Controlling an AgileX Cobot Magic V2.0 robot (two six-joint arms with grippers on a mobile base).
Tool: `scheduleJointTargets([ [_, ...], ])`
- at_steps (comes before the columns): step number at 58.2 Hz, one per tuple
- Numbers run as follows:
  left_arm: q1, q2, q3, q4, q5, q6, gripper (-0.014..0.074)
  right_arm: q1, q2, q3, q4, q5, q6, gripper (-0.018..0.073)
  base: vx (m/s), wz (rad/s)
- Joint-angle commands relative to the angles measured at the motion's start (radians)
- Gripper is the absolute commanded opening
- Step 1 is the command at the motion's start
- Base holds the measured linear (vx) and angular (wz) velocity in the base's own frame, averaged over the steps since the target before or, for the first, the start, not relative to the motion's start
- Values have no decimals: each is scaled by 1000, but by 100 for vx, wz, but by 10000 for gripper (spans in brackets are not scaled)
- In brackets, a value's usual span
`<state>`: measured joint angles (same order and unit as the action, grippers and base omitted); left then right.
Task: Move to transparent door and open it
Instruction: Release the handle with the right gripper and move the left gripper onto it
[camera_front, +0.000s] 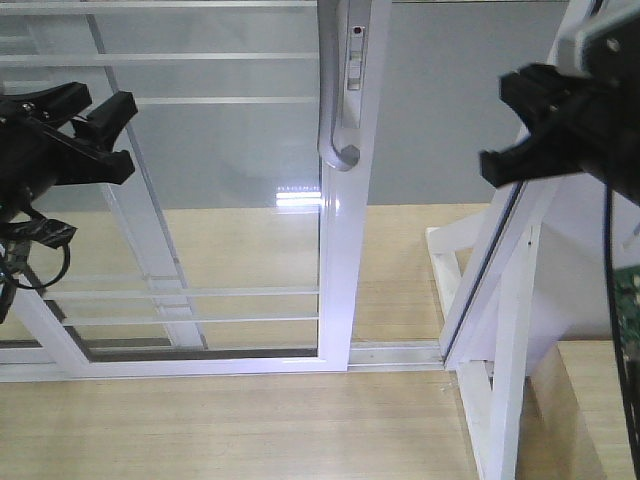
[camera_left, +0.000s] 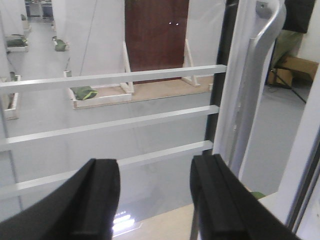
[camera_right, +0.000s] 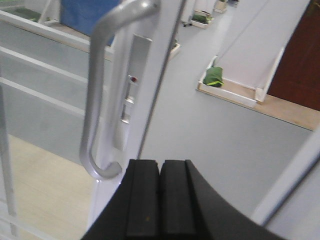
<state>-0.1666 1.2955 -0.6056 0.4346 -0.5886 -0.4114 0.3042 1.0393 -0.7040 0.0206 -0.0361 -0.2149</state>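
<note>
Right hand (camera_right: 160, 195), fingers pressed together, sits just right of handle (camera_right: 95, 115), nearer arm by my judgement; handle runs vertical on door (camera_front: 230, 160) stile. Left hand (camera_left: 155, 195), fingers apart, farther left.

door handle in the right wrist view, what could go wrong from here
1. The right gripper has its fingers pressed shut near the handle; pushing with shut fingers, it may slide off the smooth curved bar.
2. The left gripper is open and faces the glass of the transparent door and its bars; a forward drift could knock the pane.
</note>
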Motion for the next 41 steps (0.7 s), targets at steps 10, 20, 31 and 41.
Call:
scheduleJointTargets([
  [10, -83, 163, -75, -22, -243, -24, 451, -166, -275, 199, 5, -69, -7, -4, 0, 0],
  [20, -151, 293, -215, -22, -236, -23, 451, -222, -351, 236, 5, -33, -7, -4, 0, 0],
  [31, -208, 421, -396, -22, -177, -23, 451, -226, -352, 236, 10, 15, -7, -4, 0, 0],
  [41, -245, 497, -539, -21, -90, -23, 451, -226, -352, 236, 12, 26, -7, -4, 0, 0],
])
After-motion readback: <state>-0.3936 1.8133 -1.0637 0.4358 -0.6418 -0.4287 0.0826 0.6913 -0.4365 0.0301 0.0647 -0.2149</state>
